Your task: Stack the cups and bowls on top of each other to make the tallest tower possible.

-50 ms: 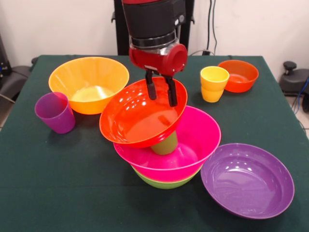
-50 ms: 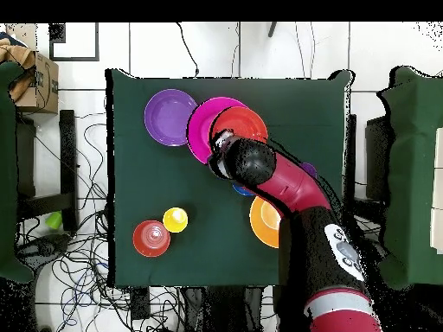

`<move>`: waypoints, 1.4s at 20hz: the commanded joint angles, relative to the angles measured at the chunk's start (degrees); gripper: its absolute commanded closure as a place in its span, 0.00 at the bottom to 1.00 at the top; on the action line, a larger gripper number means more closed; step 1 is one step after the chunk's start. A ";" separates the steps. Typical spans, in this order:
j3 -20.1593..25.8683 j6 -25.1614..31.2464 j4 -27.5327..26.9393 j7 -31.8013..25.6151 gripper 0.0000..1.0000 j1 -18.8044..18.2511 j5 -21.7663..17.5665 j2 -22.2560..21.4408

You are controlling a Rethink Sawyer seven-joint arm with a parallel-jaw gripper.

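Red-orange bowl [image 1: 137, 118]: glossy, light, slippery; tilted atop the green cup [image 1: 165, 144].
Gripper [image 1: 161, 92]: fingers pinching its far rim.

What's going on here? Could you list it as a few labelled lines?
tower: lime green bowl, pink bowl, green cup, tilted red-orange bowl on top
gripper: fingers astride the top bowl's far rim
loose cups: yellow cup, purple cup
loose bowls: orange bowl, purple bowl, small red-orange bowl
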 commanded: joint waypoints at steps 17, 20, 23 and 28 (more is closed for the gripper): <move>-1.15 1.47 -3.39 13.45 0.00 5.57 4.98 3.37; -1.27 1.08 -3.05 13.47 0.00 5.88 5.25 3.27; -1.18 0.80 -2.72 13.24 0.00 5.73 5.24 3.14; -1.30 1.07 -2.85 12.83 0.00 5.51 5.12 3.08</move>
